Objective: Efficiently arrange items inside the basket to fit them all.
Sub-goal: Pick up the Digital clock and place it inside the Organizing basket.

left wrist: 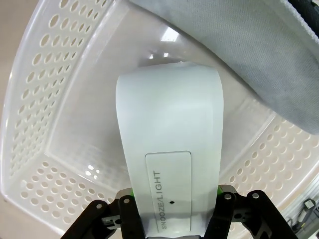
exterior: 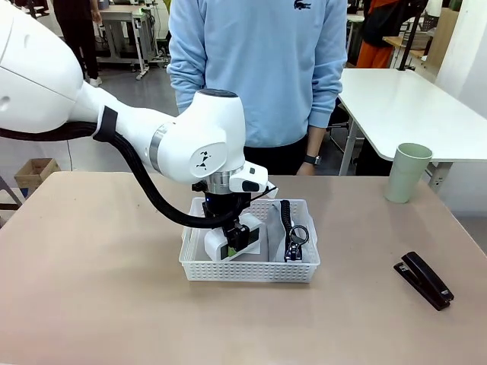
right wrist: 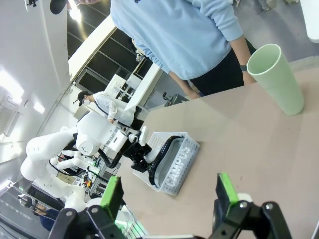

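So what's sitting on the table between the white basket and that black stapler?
Nothing: in the front view the tabletop between the basket and the stapler is bare; the green cup stands farther back, off that line.

Left arm (exterior: 163, 144): glossy white rounded shells, silver joint ring, black ribbed cable (exterior: 144, 181) alongside. Left hand (exterior: 237, 240) and right hand (right wrist: 168, 191): black, green pads, visible screws.

Left pincer (exterior: 237, 239) tight, right pincer (right wrist: 168, 191) wide.
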Robot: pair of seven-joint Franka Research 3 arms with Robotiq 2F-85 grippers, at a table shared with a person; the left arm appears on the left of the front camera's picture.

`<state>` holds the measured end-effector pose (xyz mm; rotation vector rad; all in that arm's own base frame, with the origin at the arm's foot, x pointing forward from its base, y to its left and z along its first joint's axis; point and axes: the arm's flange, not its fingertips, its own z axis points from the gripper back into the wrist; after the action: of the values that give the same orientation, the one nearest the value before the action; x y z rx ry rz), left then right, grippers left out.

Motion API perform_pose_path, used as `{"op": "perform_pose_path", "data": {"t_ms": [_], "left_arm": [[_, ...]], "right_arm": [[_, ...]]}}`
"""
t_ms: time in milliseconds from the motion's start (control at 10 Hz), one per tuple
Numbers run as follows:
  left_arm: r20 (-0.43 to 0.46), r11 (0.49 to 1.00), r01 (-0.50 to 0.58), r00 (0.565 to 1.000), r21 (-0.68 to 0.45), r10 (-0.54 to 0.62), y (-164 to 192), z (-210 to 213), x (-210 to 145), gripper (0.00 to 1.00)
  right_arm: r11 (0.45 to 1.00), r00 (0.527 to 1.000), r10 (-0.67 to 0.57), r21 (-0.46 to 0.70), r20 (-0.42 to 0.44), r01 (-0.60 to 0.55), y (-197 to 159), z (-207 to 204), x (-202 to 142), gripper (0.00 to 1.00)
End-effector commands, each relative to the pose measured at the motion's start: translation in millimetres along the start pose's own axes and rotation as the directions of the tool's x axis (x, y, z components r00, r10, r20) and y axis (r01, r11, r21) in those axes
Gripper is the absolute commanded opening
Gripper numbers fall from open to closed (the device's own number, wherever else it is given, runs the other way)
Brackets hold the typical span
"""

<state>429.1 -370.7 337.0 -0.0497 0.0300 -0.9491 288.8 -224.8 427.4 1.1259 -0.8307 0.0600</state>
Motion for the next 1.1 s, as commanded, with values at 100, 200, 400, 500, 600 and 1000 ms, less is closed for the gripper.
{"op": "perform_pose_path", "data": {"t_ms": [100,200,400,500,600,1000], "left_arm": [[-0.010,1.000,-0.001,1.000,-0.001,0.001,3.3,0.0,-0.7,1.00],[-0.008,1.000,0.001,1.000,0.006,0.000,2.8,-0.2,-0.3,1.00],[0.009,1.000,0.004,1.000,0.012,-0.004,0.9,3.4,-0.8,1.00],[0.021,1.000,0.009,1.000,0.015,-0.009,0.1,7.6,-2.6,1.00],[0.036,1.000,0.003,0.999,0.014,-0.003,0.0,11.8,-4.2,1.00],[0.066,0.998,0.004,0.998,-0.060,-0.001,2.8,33.0,-15.2,1.00]], "right_arm": [[1.000,0.999,0.025,0.012,0.025,-0.025,-0.4,-1.4,2.1,1.00],[1.000,0.999,0.025,0.012,0.025,-0.025,-0.4,-1.4,2.1,1.00],[1.000,0.999,0.025,0.012,0.025,-0.025,-0.4,-1.4,2.1,1.00],[1.000,0.999,0.025,0.012,0.025,-0.025,-0.4,-1.4,2.1,1.00],[1.000,0.999,0.025,0.012,0.025,-0.025,-0.4,-1.4,2.1,1.00],[1.000,0.999,0.025,0.012,0.025,-0.025,-0.4,-1.4,2.1,1.00]]}}
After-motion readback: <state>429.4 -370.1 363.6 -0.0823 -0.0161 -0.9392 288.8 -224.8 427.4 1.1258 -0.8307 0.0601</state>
